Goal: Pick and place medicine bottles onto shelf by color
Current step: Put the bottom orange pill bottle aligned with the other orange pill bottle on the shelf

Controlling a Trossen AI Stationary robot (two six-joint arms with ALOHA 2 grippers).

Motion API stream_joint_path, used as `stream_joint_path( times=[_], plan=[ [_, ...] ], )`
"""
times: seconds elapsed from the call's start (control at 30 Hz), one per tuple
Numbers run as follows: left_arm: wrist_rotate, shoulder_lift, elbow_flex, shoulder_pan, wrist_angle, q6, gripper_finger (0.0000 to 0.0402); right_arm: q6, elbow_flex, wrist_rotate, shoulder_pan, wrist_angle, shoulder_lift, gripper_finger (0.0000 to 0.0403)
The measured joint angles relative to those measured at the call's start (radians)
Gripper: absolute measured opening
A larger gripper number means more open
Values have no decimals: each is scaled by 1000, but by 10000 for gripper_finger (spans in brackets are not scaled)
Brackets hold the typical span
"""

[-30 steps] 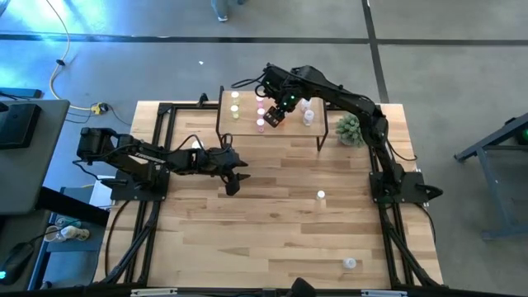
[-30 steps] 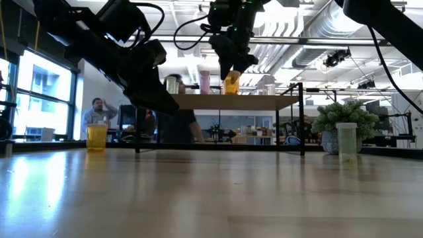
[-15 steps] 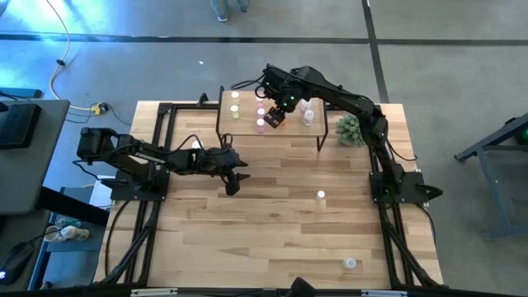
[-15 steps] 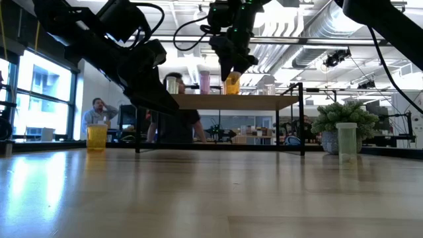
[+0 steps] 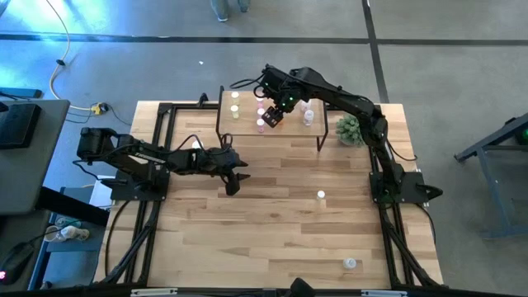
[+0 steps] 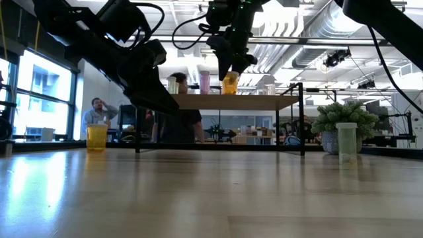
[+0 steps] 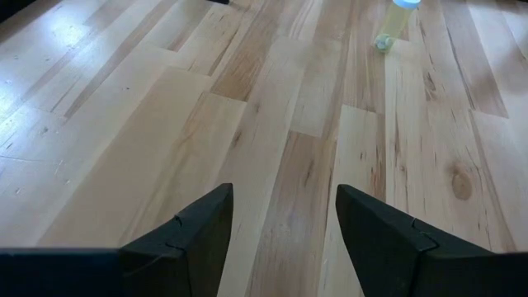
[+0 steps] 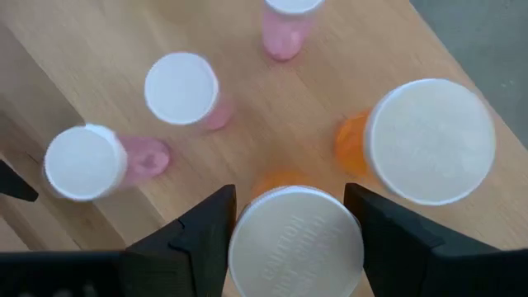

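Observation:
The shelf [image 5: 289, 130] stands at the table's far side and carries yellowish [image 5: 235, 110], pink [image 5: 261, 124] and clear [image 5: 309, 116] bottles. My right gripper [image 5: 275, 118] is over the shelf, shut on an orange bottle [image 8: 294, 243], next to a second orange bottle [image 8: 429, 140] and three pink ones [image 8: 180, 89]. In the low view the held bottle [image 6: 230, 84] is upright at the shelf board. My left gripper [image 5: 233, 183] hangs open and empty over the table's middle left. My right gripper pinches the orange bottle's white cap [image 8: 241, 239] between its two fingers, one on each side. The fingers come from above, pointing down. The bottle stays upright, its base [image 6: 230, 92] at the shelf board; whether it rests on the board, I cannot tell.
A pale bottle [image 5: 321, 195] stands on the table right of centre and also shows in the left wrist view [image 7: 398, 16]. Another [image 5: 350, 263] is near the front right edge. A small green plant [image 5: 350, 129] stands right of the shelf. People show in the room behind [image 6: 99, 112].
My right gripper, still shut on the orange bottle, has stayed almost still over the shelf. The bottle has stayed upright.

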Motion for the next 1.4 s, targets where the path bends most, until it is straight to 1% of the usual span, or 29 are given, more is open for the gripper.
stream_joint_path(
  times=[0.7,0.77,0.97,1.07,1.27,1.4],
  plan=[
    [0,0,0,0,0,0,207,1,0,-2,-1,-12,0,215],
    [0,0,0,0,0,0,207,1,0,-2,-2,-23,0,223],
    [0,0,0,0,0,0,207,4,0,1,-3,-25,-1,266],
    [0,0,0,0,0,0,207,-1,0,2,-3,-16,-1,281],
    [0,0,0,0,0,0,207,-66,0,1,-3,-1,-2,284],
    [0,0,0,0,0,0,207,-69,0,1,-3,-2,-2,284]
  ],
)
